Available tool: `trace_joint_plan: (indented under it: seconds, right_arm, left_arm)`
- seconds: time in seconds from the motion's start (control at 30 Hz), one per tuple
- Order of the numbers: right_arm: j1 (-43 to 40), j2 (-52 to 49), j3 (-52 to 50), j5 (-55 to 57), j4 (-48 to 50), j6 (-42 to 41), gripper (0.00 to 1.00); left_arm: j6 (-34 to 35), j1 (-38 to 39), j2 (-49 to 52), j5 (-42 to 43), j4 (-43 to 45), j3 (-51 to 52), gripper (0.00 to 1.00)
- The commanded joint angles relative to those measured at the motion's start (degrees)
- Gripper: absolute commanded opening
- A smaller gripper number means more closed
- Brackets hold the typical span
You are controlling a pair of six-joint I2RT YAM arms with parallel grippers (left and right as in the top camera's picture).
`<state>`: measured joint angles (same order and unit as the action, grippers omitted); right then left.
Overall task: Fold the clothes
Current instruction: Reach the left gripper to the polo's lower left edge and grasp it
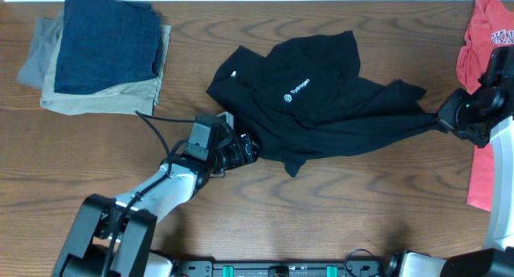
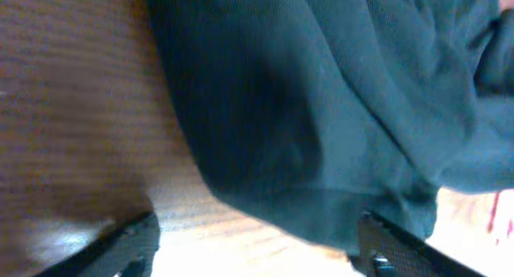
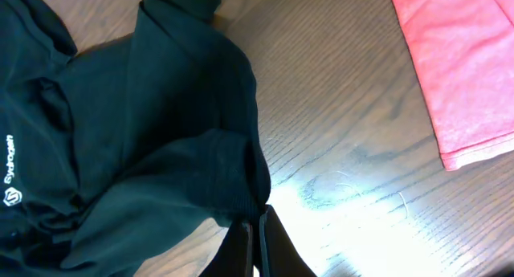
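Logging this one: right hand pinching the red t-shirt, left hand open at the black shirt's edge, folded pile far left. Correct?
No. The right hand pinches a stretched-out end of the black shirt, not the red t-shirt, which lies apart; the right wrist view shows it. The left hand and folded pile are as stated.

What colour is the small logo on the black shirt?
White. The logo on the black shirt shows best in the right wrist view.
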<state>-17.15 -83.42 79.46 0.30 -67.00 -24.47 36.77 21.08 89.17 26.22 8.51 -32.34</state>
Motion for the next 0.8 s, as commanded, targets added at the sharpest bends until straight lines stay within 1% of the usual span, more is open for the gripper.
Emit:
trace_joint_plan:
  seconds: [0.0, 0.2, 0.23, 0.27, 0.33, 0.5, 0.63, 0.77]
  right_arm:
    - [-0.04, 0.37, 0.79, -0.81, -0.02, 0.98, 0.01]
    - [-0.02, 0.37, 0.79, -1.03, -0.11, 1.01, 0.01]
    - [-0.02, 0.37, 0.79, -1.07, -0.13, 1.01, 0.01]
    - [-0.02, 0.37, 0.79, -1.09, -0.17, 1.01, 0.01]
    - [-0.02, 0.37, 0.79, -1.2, -0.5, 1.03, 0.01]
    - [-0.04, 0.37, 0.79, -1.22, -0.94, 1.4, 0.01]
    - [-0.02, 0.37, 0.79, -1.27, -0.83, 1.38, 0.01]
    - [-0.04, 0.37, 0.79, -1.27, -0.63, 1.38, 0.01]
  left_arm:
    - [1.55, 1.36, 2.8, -2.25, 0.85, -0.11, 0.73]
    - [1.73, 5.42, 4.55, -2.32, 6.43, -0.11, 0.66]
    - [1.68, 5.84, 4.66, -2.34, 6.88, -0.11, 0.63]
    - [1.68, 5.97, 4.7, -2.4, 6.91, -0.11, 0.58]
    - [1.68, 5.92, 4.7, -2.75, 6.56, -0.11, 0.41]
    - [1.68, 5.16, 4.33, -2.91, 6.62, -0.17, 0.06]
    - [1.29, 3.87, 0.57, -1.16, 5.7, -0.26, 0.06]
    - [-1.6, 2.78, -8.26, -1.46, -1.07, -1.11, 0.06]
